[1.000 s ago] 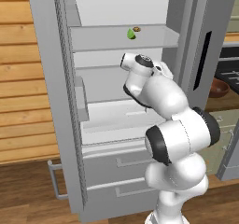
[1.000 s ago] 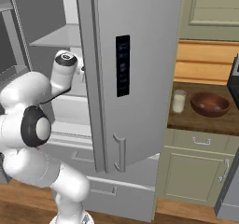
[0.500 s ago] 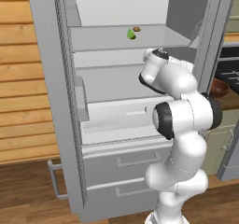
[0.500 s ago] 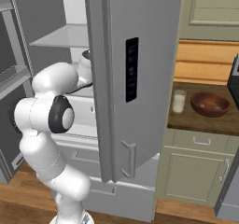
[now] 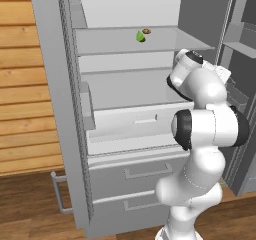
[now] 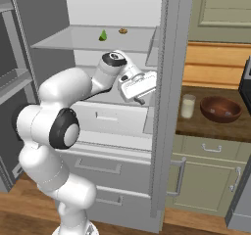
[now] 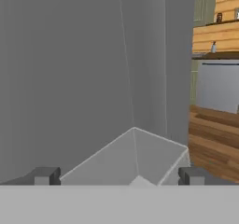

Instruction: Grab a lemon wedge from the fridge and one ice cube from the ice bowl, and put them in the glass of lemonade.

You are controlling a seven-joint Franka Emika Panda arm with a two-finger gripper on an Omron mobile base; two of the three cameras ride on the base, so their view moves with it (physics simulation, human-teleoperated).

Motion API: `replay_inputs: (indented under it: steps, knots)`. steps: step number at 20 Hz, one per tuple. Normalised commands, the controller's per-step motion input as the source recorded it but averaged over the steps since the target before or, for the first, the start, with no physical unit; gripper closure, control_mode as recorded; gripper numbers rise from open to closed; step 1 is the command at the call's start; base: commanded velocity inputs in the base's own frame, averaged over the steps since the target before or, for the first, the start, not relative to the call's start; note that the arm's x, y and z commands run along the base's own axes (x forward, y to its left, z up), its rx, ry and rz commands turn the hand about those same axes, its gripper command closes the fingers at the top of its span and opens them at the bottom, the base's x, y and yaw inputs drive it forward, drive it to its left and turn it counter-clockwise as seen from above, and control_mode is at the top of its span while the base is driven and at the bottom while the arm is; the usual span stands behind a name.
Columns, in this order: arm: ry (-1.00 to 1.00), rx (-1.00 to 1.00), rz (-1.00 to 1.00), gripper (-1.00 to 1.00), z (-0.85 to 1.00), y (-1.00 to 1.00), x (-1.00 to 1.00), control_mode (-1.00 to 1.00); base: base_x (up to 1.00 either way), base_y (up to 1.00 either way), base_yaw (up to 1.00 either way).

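Since the earlier frames the arm has swung across the open fridge toward its right-hand door, and the tool now sits just beside that door's inner edge, at about the level of the middle shelf. Its jaws stand wide with nothing between them; in the hand view the two dark fingertips rise far apart, looking at a grey fridge wall and the corner of a shelf.

Above the tool and off to its left, on the upper shelf, lies the lemon wedge, a small green piece, with a small brown item close beside it. Both rest well apart from the tool.

To the tool's right, past the door, a wooden table carries the glass of lemonade and the ice bowl. The glass stands nearer the tool, the bowl just beyond it, the two near each other but not touching. Below the tool are the fridge's inner drawer and two lower drawers, all closed.
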Motion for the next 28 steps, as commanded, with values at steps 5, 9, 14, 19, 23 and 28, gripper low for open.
replay_inputs:
  steps: [5, 9, 14, 19, 23, 28]
  knots:
    - [-0.02, 0.01, 0.34, -1.00, 0.03, 1.00, -0.44, -1.00, 0.00, 0.00, 0.00]
    - [0.00, 0.03, 0.43, -1.00, 0.00, 1.00, -0.08, -1.00, 0.00, 0.00, 0.00]
    - [0.02, 0.09, 0.48, -1.00, 0.00, 1.00, -0.01, -1.00, 0.00, 0.00, 0.00]
    - [0.21, 0.41, 0.63, -1.00, -0.26, 0.79, 0.08, -1.00, 0.00, 0.00, 0.00]
    - [0.26, 0.57, 0.77, -1.00, -0.51, 0.35, 0.26, -1.00, 0.00, 0.00, 0.00]
    - [0.28, 0.60, 0.77, -1.00, -0.48, 0.30, 0.29, -1.00, 0.00, 0.00, 0.00]
